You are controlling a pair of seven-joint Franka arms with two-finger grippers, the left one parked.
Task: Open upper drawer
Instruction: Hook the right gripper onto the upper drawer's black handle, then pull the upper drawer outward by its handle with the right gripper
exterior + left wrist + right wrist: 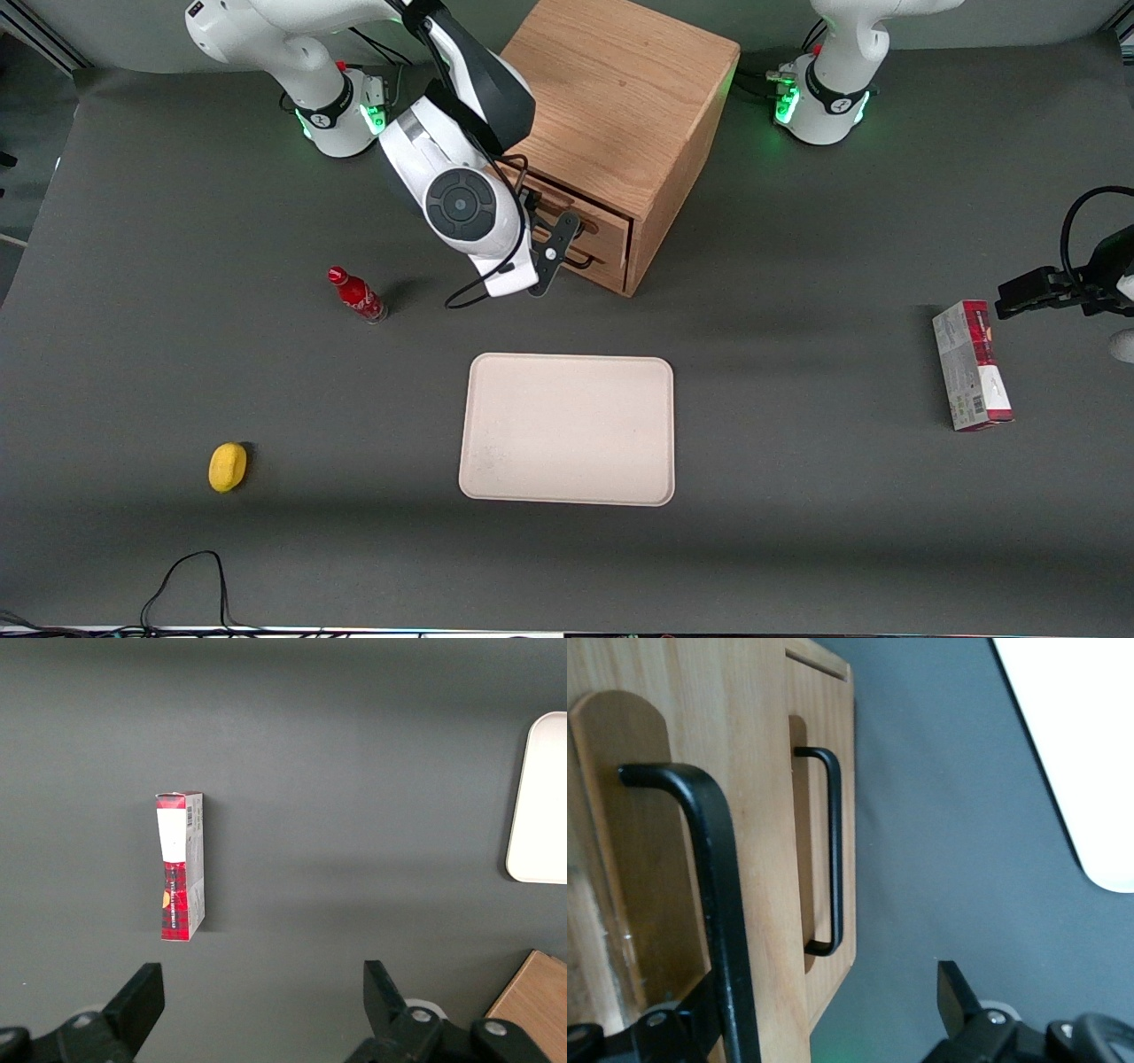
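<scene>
At the cabinet's (620,97) front, the gripper (555,251) hangs level with the drawers, its claw turned so the fingers can straddle a bar handle. The wrist view shows why: the upper drawer's (664,815) handle (718,886) runs in between the jaws, which stand wide apart. The bar lies just beside one finger (691,1014) and well apart from the other, so the claw grips nothing yet. This placement reads as the moment before a grasp: closing on the bar would give a firm hold for pulling straight out. The upper drawer sits under the cabinet top and appears shut or nearly so; the front view hides most of it under the arm. The bottom drawer (824,744) with its own handle (834,850) sits below, untouched. The tray (567,430) lies nearer the front camera, in the direction the drawer would slide, though apart from the cabinet. The bottle (357,295) stands toward the working arm's end, near the gripper, where a swinging arm could knock it over.
</scene>
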